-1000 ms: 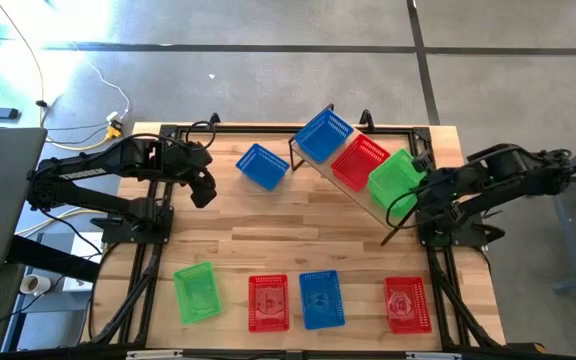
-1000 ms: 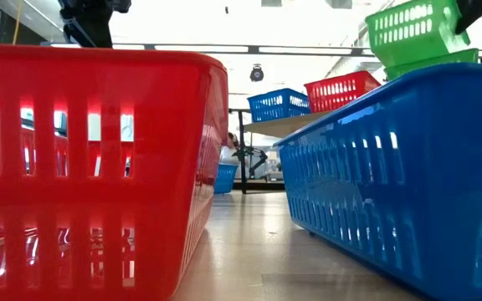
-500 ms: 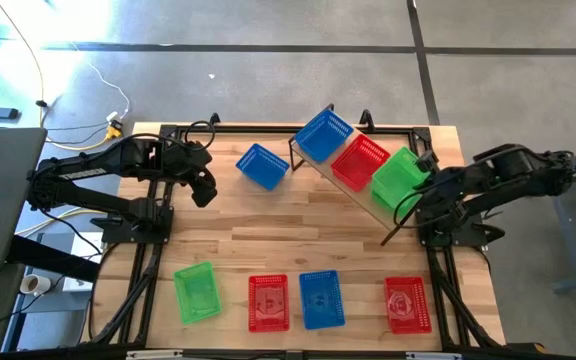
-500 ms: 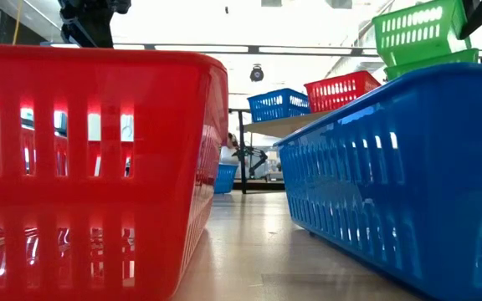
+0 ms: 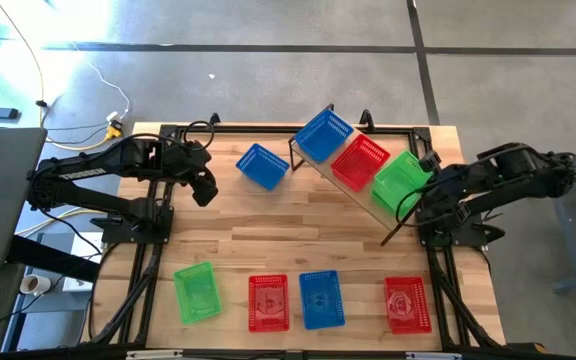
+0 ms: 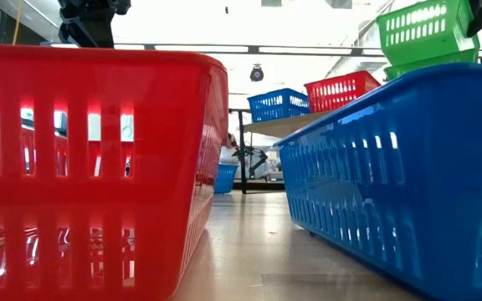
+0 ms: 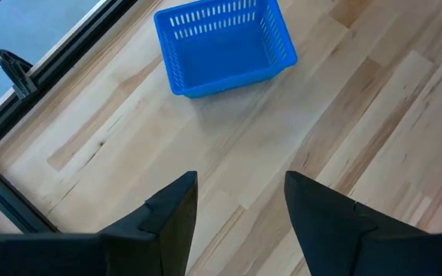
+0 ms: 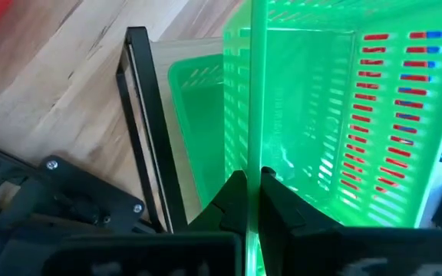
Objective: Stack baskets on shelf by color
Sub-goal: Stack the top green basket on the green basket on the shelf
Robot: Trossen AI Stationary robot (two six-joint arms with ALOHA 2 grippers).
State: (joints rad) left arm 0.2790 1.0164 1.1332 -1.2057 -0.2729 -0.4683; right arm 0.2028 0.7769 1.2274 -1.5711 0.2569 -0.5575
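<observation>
The shelf [image 5: 376,210] stands slantwise at the far right of the table. It carries a blue basket [image 5: 324,135], a red basket [image 5: 360,160] and a green basket [image 8: 194,115]. My right gripper [image 8: 249,184] is shut on a second green basket [image 5: 400,178], held tilted just above the first one. My left gripper [image 5: 205,192] hangs open over bare table at the far left, short of a loose blue basket [image 7: 222,42] that rests on its bottom. In the low view the held green basket [image 6: 425,29] shows at the top right. My right gripper pinches one wall of the upper green basket [image 8: 249,149], one finger inside the basket and one outside. The fingers slant down from the table's right side. The basket is lifted and tilted over the green basket on the shelf; I cannot tell whether the two touch.
Along the near edge stand a green basket [image 5: 196,290], a red basket [image 5: 268,302], a blue basket [image 5: 321,298] and a second red basket [image 5: 406,304]. Black frame rails [image 5: 148,270] run beside both arm bases. Bare wood lies across the middle of the table.
My right gripper has drawn the held green basket a little toward the table's right edge, still tilted above the other green basket.
</observation>
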